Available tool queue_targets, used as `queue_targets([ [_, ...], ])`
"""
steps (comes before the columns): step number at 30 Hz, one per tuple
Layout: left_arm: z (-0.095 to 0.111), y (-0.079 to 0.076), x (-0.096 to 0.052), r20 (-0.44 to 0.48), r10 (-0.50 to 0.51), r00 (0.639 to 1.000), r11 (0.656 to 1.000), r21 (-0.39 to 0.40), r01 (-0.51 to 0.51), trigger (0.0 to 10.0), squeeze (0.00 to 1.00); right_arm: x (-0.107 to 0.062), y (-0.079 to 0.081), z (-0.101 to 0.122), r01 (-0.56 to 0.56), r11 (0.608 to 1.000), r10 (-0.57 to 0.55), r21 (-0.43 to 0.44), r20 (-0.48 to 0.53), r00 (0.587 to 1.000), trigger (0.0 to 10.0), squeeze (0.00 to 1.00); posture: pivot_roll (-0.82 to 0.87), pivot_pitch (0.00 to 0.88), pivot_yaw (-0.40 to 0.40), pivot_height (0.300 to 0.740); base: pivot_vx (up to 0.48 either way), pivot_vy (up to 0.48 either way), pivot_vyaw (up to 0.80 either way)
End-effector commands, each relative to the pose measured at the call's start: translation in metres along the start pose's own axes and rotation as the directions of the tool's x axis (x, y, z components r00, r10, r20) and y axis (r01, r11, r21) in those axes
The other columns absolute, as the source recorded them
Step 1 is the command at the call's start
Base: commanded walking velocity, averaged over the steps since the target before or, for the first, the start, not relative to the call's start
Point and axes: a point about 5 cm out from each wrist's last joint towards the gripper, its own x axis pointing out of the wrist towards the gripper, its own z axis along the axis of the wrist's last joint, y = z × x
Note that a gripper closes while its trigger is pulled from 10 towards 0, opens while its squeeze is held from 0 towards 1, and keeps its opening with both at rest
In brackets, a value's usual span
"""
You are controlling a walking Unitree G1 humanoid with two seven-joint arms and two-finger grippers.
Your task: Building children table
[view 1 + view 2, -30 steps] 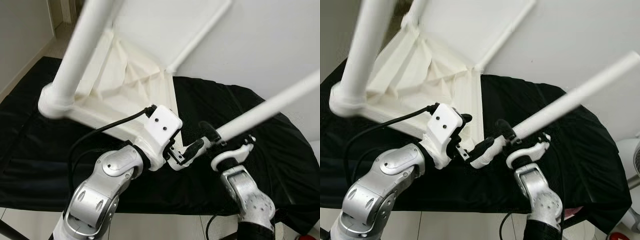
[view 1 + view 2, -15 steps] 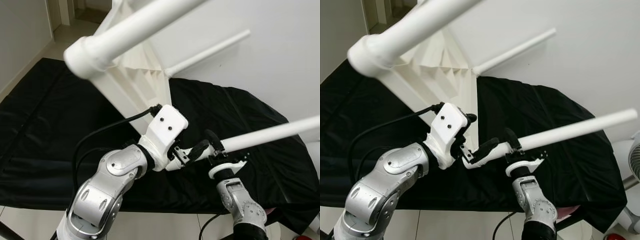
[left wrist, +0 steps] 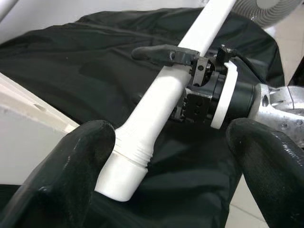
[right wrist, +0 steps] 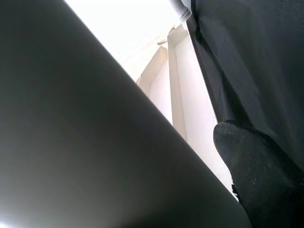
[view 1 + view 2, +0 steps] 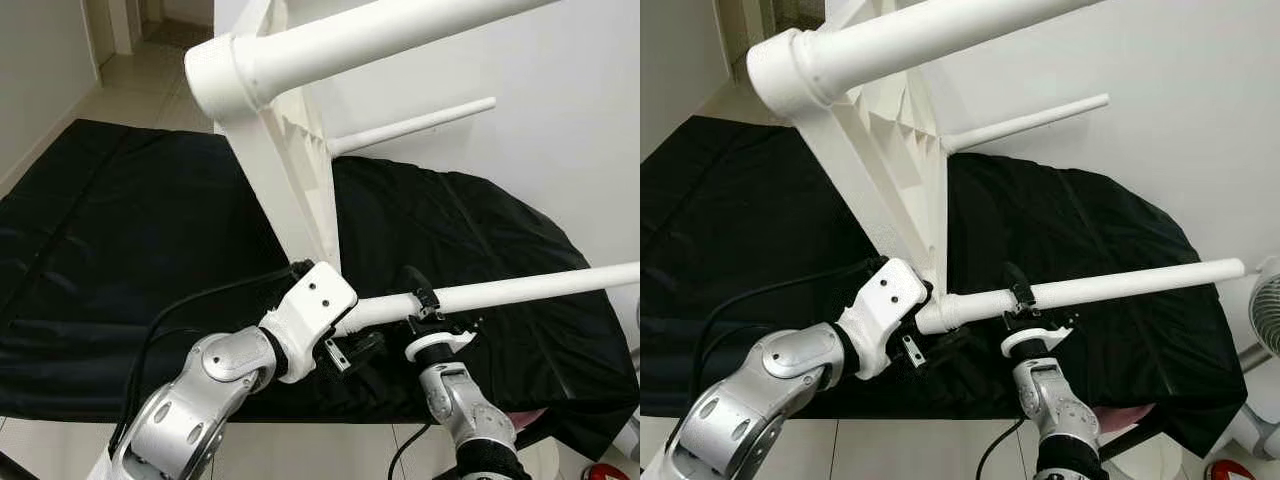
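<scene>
A white children's table (image 5: 290, 190) stands tipped on its edge over a black cloth (image 5: 120, 230). Two of its legs stick out, one thick and near at the top (image 5: 380, 35), one thin behind (image 5: 410, 125). A third white leg (image 5: 520, 288) lies almost level, and my right gripper (image 5: 418, 292) is shut on it near its threaded end (image 3: 126, 173). That end is joined to the table's lower corner. My left gripper (image 3: 171, 137) is open, its fingers (image 3: 71, 175) wide apart on either side of the end, not touching it.
The black cloth covers a low wide surface that reaches to the right (image 5: 1160, 330). A white fan (image 5: 1270, 310) stands at the far right, with a red thing (image 5: 1225, 470) on the floor. Pale tiled floor (image 5: 130, 90) runs behind on the left.
The table has swung from leaning underside up to standing on edge. The held leg has dropped to nearly level. My left gripper has sunk lower and now sits open around the leg's end.
</scene>
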Motion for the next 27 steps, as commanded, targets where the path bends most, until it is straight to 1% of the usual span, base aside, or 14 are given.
queue_targets([
  [1, -0.012, 0.0, -0.001, -0.059, -0.015, 0.998, 1.0, 0.015, 0.016, 10.0, 0.0, 0.0, -0.015, -0.013, 0.054, 0.997, -0.05, 0.061, -0.059, 0.997, 10.0, 0.0, 0.07, 0.0, -0.122, 0.74, 0.0, 0.0, 0.0],
  [2, -0.017, 0.002, -0.003, -0.082, -0.014, 0.997, 1.0, 0.025, 0.016, 10.0, 0.0, 0.0, -0.016, -0.012, 0.043, 0.997, -0.039, 0.071, -0.06, 0.997, 10.0, 0.0, 0.07, 0.0, -0.122, 0.74, 0.0, 0.0, 0.0],
  [6, -0.021, 0.004, -0.006, -0.104, -0.006, 0.995, 1.0, 0.026, 0.009, 10.0, 0.0, -0.002, -0.018, -0.007, 0.027, 0.996, -0.024, 0.084, -0.032, 0.999, 10.0, 0.0, 0.08, 0.0, -0.118, 0.74, 0.0, 0.0, 0.0],
  [9, -0.024, 0.003, -0.006, -0.118, -0.001, 0.993, 1.0, 0.026, 0.004, 10.0, 0.0, -0.006, -0.025, 0.0, 0.062, 0.993, -0.064, 0.105, 0.017, 0.998, 10.0, 0.0, 0.08, 0.0, -0.118, 0.74, 0.0, 0.0, 0.0],
  [14, -0.026, 0.002, -0.007, -0.124, 0.0, 0.992, 1.0, 0.026, 0.003, 10.0, 0.0, -0.007, -0.027, 0.004, 0.069, 0.992, -0.074, 0.106, 0.044, 0.996, 10.0, 0.0, 0.08, 0.0, -0.116, 0.74, 0.0, 0.0, 0.0],
  [15, -0.027, 0.003, -0.007, -0.128, 0.003, 0.992, 1.0, 0.027, 0.001, 10.0, 0.0, -0.007, -0.03, 0.005, 0.093, 0.99, -0.099, 0.108, 0.054, 0.994, 10.0, 0.0, 0.08, 0.0, -0.113, 0.74, 0.0, 0.0, 0.0],
  [16, -0.027, 0.003, -0.007, -0.129, 0.003, 0.992, 1.0, 0.027, 0.0, 10.0, 0.0, -0.008, -0.037, 0.007, 0.165, 0.983, -0.171, 0.083, 0.077, 0.982, 10.0, 0.0, 0.08, 0.0, -0.113, 0.74, 0.0, 0.0, 0.0],
  [17, -0.027, 0.003, -0.007, -0.129, 0.004, 0.992, 1.0, 0.026, 0.0, 10.0, 0.0, -0.008, -0.039, 0.009, 0.181, 0.982, -0.185, 0.053, 0.097, 0.978, 10.0, 0.0, 0.08, 0.0, -0.109, 0.74, 0.0, 0.0, 0.0],
  [20, -0.027, 0.003, -0.007, -0.129, 0.004, 0.992, 1.0, 0.026, 0.0, 10.0, 0.0, -0.008, -0.039, 0.009, 0.181, 0.982, -0.185, 0.053, 0.097, 0.978, 10.0, 0.0, 0.08, 0.0, -0.109, 0.74, 0.0, 0.0, 0.0],
  [22, -0.028, 0.003, -0.007, -0.13, 0.003, 0.991, 1.0, 0.027, 0.001, 10.0, 0.0, -0.008, -0.042, 0.01, 0.209, 0.978, -0.206, -0.011, 0.114, 0.972, 10.0, 0.0, 0.08, 0.0, -0.106, 0.74, 0.0, 0.0, 0.0],
  [24, -0.028, 0.003, -0.007, -0.13, 0.003, 0.991, 1.0, 0.027, 0.001, 10.0, 0.0, -0.008, -0.042, 0.01, 0.209, 0.978, -0.206, -0.011, 0.114, 0.972, 10.0, 0.0, 0.08, 0.0, -0.106, 0.74, 0.0, 0.0, 0.0],
  [25, -0.028, 0.004, -0.007, -0.131, 0.004, 0.991, 1.0, 0.027, 0.0, 10.0, 0.0, -0.006, -0.042, 0.009, 0.222, 0.974, -0.216, -0.046, 0.115, 0.97, 10.0, 0.0, 0.08, 0.0, -0.106, 0.74, 0.0, 0.0, 0.0],
  [26, -0.028, 0.004, -0.007, -0.131, 0.004, 0.991, 1.0, 0.027, 0.0, 10.0, 0.0, -0.006, -0.042, 0.009, 0.222, 0.974, -0.216, -0.046, 0.115, 0.97, 10.0, 0.0, 0.08, 0.0, -0.106, 0.74, 0.0, 0.0, 0.0],
  [27, -0.03, 0.007, -0.007, -0.135, 0.02, 0.991, 0.999, 0.035, -0.015, 10.0, 0.0, -0.003, -0.043, 0.009, 0.244, 0.967, -0.234, -0.073, 0.121, 0.965, 10.0, 0.0, 0.08, 0.0, -0.105, 0.74, 0.0, 0.0, 0.0],
])
